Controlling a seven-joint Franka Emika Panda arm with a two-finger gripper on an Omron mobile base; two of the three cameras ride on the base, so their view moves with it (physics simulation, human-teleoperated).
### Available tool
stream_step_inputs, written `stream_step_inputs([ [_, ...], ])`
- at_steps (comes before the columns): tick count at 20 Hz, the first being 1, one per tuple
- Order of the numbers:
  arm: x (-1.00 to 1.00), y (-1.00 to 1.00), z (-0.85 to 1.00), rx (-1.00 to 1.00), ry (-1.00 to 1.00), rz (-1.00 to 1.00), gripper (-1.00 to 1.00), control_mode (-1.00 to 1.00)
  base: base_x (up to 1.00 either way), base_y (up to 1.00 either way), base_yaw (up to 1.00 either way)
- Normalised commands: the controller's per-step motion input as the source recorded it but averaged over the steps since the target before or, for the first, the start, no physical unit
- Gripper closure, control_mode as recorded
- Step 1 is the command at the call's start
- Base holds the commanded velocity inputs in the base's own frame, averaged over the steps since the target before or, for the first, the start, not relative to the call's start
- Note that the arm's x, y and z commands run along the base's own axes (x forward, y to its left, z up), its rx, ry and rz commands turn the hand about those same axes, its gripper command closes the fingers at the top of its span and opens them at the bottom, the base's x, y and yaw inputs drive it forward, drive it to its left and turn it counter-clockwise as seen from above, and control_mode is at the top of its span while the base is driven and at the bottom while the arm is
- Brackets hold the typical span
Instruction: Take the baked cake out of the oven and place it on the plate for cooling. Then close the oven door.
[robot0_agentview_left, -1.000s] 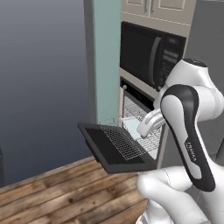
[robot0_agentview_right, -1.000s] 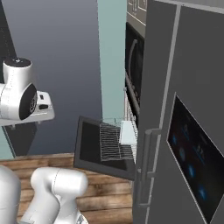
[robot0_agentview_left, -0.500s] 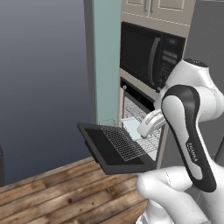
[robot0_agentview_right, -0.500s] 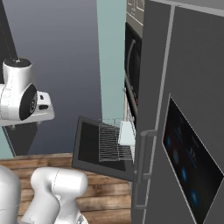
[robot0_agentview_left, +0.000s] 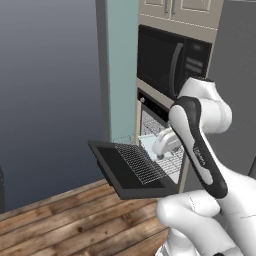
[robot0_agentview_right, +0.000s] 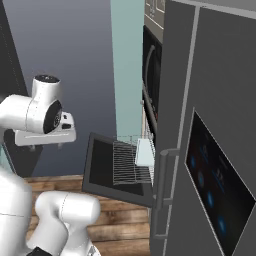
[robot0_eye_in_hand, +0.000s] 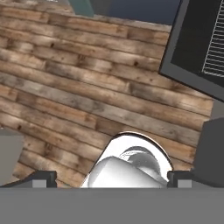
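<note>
The gripper (robot0_eye_in_hand: 111, 178) hangs with its jaws spread wide and nothing between them, pointed down at the wooden floor (robot0_eye_in_hand: 78, 87), well short of the appliance. Beyond it the oven door (robot0_agentview_left: 131, 170) lies folded flat, a wire rack (robot0_agentview_left: 145, 160) drawn out over it. Farther in, at the mouth of the oven (robot0_agentview_left: 155, 125), sits a pale flat piece (robot0_agentview_right: 145, 152), probably the cake's tray. It looks stiff and light, likely slippery and easily tipped; the near rim seems the sensible hold.

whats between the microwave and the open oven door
In the left base view, the oven cavity: its control strip sits right under the microwave, and a wire rack juts out over the lowered oven door.
</note>
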Motion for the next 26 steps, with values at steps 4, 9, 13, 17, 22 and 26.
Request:
stream_step_inputs([
  [4,1.0,-0.23,-0.99,-0.23,0.2,-0.01,-1.0,-1.0,0.0,0.0,0.0],
  [9,1.0,-0.17,-0.88,-0.39,0.01,-0.06,-1.0,-1.0,0.0,0.0,0.0],
  [13,1.0,-0.22,-0.66,-0.32,0.0,-0.07,-1.0,-1.0,0.0,0.0,0.0],
  [17,1.0,-0.57,-0.47,-0.18,0.01,-0.02,-1.0,-1.0,0.0,0.0,0.0],
  [22,0.99,-0.49,-0.46,0.0,0.05,0.0,-1.0,-1.0,0.0,0.0,0.0],
  [26,0.82,0.0,-0.78,0.0,0.0,0.03,-1.0,-1.0,0.0,0.0,0.0],
])
